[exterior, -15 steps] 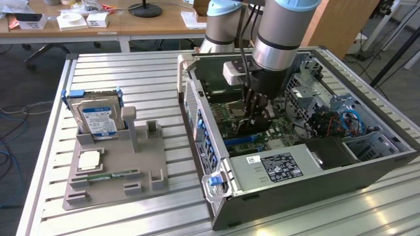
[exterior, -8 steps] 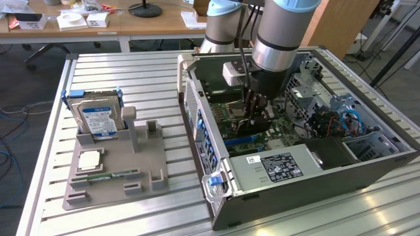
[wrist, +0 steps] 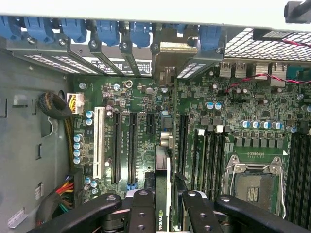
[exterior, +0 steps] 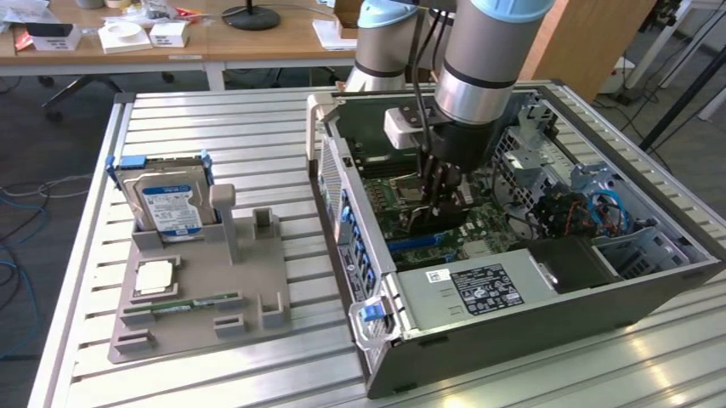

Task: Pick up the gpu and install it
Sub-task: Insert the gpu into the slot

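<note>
The slatted aluminium table [exterior: 227,127] I work over stands on a dark grey floor [exterior: 46,144], where blue cables [exterior: 12,285] trail at the exterior view's left. Beyond it I see a wooden desk [exterior: 272,38] carrying white boxes [exterior: 125,36] and a round black stand base [exterior: 251,17]

Hard drive [exterior: 170,204] upright in gray fixture [exterior: 210,276]; memory stick [exterior: 187,303] lying flat; slatted table [exterior: 227,127] beneath.

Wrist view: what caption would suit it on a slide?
End effector gripping a graphics card edge-on at the slots of a computer's green main board.
</note>
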Controlling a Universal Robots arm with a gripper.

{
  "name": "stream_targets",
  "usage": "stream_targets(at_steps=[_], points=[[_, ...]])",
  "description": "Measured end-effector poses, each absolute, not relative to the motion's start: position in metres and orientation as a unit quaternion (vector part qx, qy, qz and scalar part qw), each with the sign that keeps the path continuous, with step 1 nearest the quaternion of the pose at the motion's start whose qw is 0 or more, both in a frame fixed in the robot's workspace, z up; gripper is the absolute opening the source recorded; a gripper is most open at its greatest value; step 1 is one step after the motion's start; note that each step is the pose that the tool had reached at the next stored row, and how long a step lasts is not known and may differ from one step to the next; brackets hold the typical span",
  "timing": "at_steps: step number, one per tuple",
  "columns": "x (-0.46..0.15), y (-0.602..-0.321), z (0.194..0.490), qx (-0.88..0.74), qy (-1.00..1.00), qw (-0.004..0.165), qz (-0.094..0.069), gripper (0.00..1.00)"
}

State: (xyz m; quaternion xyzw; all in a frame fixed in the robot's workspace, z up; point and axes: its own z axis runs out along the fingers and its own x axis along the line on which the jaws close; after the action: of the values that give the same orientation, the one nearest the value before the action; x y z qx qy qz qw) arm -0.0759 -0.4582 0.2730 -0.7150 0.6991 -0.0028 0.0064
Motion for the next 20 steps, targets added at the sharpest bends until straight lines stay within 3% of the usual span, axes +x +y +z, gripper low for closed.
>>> stream_targets(at_steps=[20], points=[[-0.0767, -0.4576, 0.2684, -0.715, 0.699, 0.006, -0.003, 0.26]])
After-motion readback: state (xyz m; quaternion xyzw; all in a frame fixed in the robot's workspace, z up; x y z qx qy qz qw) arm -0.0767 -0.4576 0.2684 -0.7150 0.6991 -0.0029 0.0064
